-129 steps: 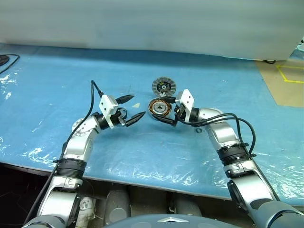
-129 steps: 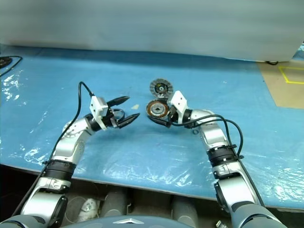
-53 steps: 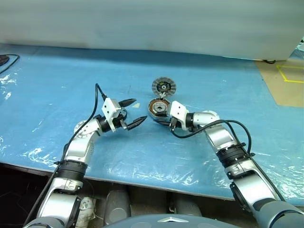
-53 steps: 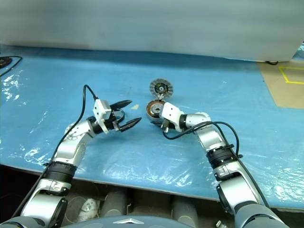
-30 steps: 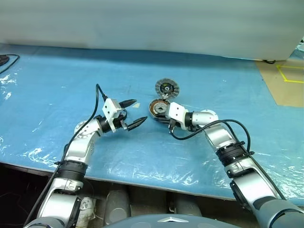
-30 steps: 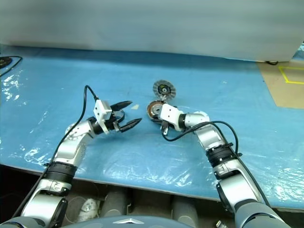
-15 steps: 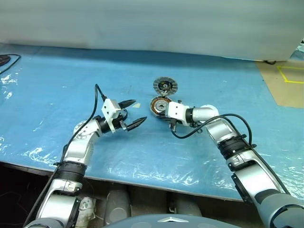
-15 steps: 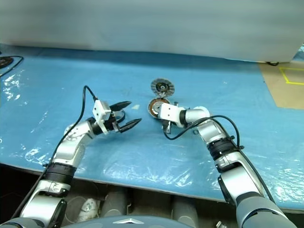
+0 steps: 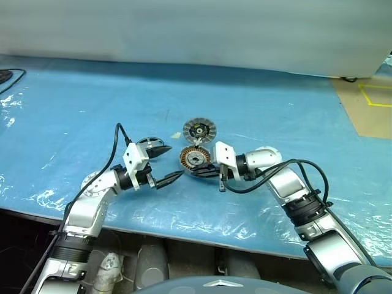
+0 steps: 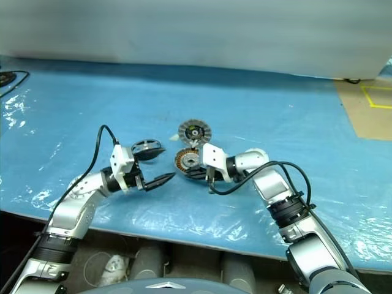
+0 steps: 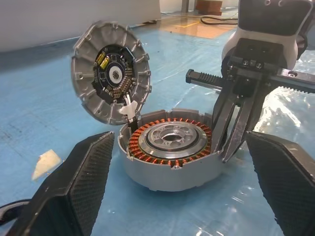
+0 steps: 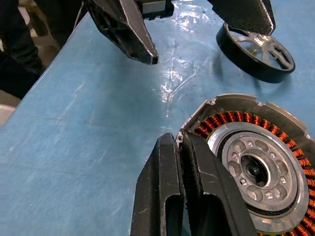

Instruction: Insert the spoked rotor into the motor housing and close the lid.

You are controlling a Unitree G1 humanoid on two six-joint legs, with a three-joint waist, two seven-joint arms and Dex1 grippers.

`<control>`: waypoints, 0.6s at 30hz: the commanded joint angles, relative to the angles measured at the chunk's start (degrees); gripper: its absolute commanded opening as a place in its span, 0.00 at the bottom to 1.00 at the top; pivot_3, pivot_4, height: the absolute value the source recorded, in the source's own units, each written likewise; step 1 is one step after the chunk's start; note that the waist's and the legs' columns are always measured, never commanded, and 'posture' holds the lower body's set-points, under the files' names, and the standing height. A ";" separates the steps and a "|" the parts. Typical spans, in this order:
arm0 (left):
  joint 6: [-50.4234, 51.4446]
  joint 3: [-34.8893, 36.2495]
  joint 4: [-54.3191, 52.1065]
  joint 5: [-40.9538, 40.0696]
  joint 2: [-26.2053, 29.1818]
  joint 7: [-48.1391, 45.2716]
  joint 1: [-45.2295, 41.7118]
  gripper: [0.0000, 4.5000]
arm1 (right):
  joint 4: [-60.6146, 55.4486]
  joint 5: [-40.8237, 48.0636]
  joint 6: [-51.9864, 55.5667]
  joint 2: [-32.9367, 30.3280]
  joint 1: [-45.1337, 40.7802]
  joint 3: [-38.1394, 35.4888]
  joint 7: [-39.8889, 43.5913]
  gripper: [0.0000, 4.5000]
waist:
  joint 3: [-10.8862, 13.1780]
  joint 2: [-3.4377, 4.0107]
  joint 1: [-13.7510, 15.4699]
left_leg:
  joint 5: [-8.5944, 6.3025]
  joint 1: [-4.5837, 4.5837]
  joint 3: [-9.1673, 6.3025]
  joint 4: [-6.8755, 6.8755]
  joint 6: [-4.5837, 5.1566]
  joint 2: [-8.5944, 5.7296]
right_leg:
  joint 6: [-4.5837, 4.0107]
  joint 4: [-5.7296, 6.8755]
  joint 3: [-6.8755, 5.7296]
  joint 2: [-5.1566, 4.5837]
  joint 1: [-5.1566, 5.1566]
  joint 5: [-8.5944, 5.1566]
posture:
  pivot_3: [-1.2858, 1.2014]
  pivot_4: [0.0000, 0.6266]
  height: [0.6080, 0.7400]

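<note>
Right tool (image 9: pixel 202 172): we find its fingers pressed together at the rim of the motor housing (image 9: pixel 194 159). Left tool (image 9: pixel 164 164): fingers wide apart. Lid (image 9: pixel 199 130) stands hinged open behind the housing; spoked rotor (image 9: pixel 149 144) lies on the table (image 9: pixel 294 116) beside the left tool.

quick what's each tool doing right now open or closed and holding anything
Left tool: open, holding nothing.
Right tool: closed on the rim of the motor housing.

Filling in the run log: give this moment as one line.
rotor: on mat, not inserted | housing: copper-wound stator inside | lid: open, tilted up | left end effector: open | right end effector: shut at housing rim
</note>
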 commanded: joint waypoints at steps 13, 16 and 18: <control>0.56 -1.80 -0.75 -0.25 -0.87 -0.62 -2.07 1.00 | -9.60 7.73 3.85 -2.30 3.72 -6.03 -0.41 0.47 | 0.00 0.00 0.08 | 0.00 0.13 0.07 -0.08 -0.01 -0.12 | 0.00 -0.04 0.15 0.04 0.05 0.00 | 0.52 0.24 1.00; 0.28 -2.59 0.98 -0.32 -1.44 -1.78 -3.56 1.00 | -11.43 9.40 3.70 -3.83 5.55 -9.45 -2.14 0.47 | 0.00 0.00 0.13 | 0.00 0.16 0.07 -0.07 -0.01 -0.13 | 0.01 -0.05 0.17 0.02 0.11 0.00 | 0.52 0.24 1.00; 0.02 -3.26 2.51 -0.36 -2.07 -2.81 -5.02 1.00 | -11.98 10.04 4.17 -4.43 6.35 -11.89 -4.09 0.47 | 0.00 0.00 0.10 | 0.00 0.24 0.07 -0.07 -0.01 -0.14 | 0.01 -0.04 0.23 0.02 0.17 0.00 | 0.52 0.24 1.00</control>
